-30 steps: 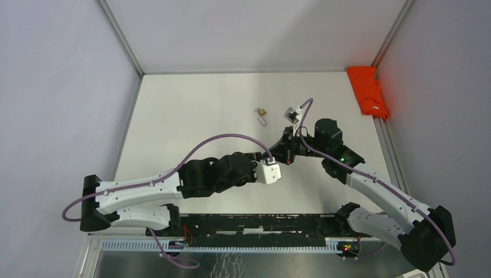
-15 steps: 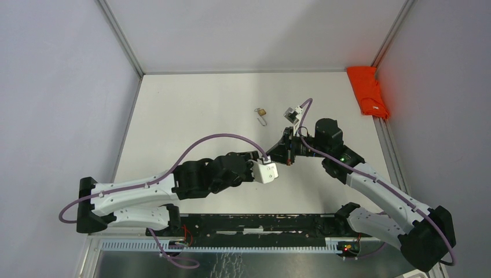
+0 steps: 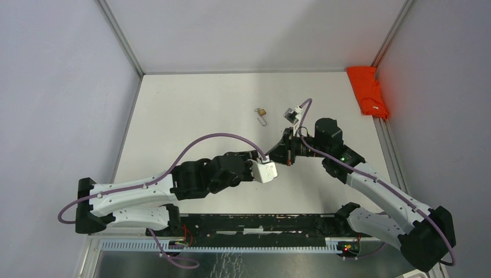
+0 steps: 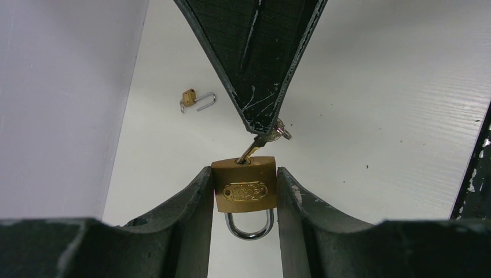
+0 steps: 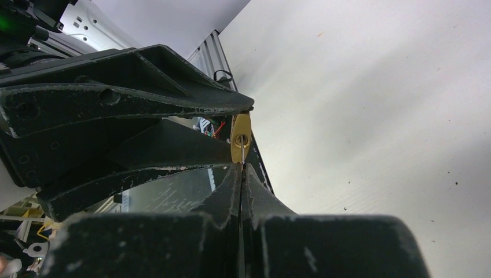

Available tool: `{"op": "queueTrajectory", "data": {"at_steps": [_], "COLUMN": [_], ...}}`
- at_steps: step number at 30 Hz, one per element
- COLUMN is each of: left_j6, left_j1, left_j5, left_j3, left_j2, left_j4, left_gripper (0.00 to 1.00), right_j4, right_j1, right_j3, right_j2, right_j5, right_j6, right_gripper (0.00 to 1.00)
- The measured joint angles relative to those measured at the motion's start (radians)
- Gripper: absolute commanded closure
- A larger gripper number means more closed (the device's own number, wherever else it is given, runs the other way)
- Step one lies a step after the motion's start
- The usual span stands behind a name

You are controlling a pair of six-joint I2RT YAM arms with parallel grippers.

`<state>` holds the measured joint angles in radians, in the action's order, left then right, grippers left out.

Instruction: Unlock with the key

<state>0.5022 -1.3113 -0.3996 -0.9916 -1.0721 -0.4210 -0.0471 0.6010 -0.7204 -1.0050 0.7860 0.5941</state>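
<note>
A brass padlock (image 4: 243, 191) is clamped by its sides between my left gripper's (image 4: 243, 171) fingers, keyhole end pointing away and steel shackle (image 4: 249, 227) toward the wrist, both legs in the body. A brass key (image 4: 255, 149) sticks in the keyhole at a slant. My right gripper (image 4: 267, 123) comes in nearly level from the right, shut on the key's head. In the right wrist view the shut fingertips (image 5: 241, 169) meet just below the padlock (image 5: 240, 136). From above, the two grippers (image 3: 278, 157) (image 3: 289, 152) meet over the middle of the table.
A second, smaller brass padlock (image 3: 262, 112) (image 4: 195, 99) lies on the white table beyond the grippers, its shackle swung open. An orange cloth (image 3: 367, 90) lies at the far right edge. Grey walls close in the left, back and right sides.
My left arm has drawn back slightly to the left with the padlock. The right arm has stayed put, and both grips are unchanged.
</note>
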Motion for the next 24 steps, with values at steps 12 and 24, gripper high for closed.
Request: {"op": "queueTrajectory", "data": {"at_steps": [12, 24], "left_j6": [0.000, -0.079], "left_j1": [0.000, 0.000], "left_j5": [-0.029, -0.154], "left_j3": [0.000, 0.018], "left_j2": [0.002, 0.077], "left_j4": [0.018, 0.032], "left_gripper": [0.98, 0.98], "right_j4": [0.141, 0.335], "right_j1": [0.001, 0.001], "right_j3": [-0.079, -0.154], "right_j2": [0.005, -0.019], "right_j5": [-0.092, -0.420], "right_j6": [-0.100, -0.304], "right_gripper": [1.00, 1.00]}}
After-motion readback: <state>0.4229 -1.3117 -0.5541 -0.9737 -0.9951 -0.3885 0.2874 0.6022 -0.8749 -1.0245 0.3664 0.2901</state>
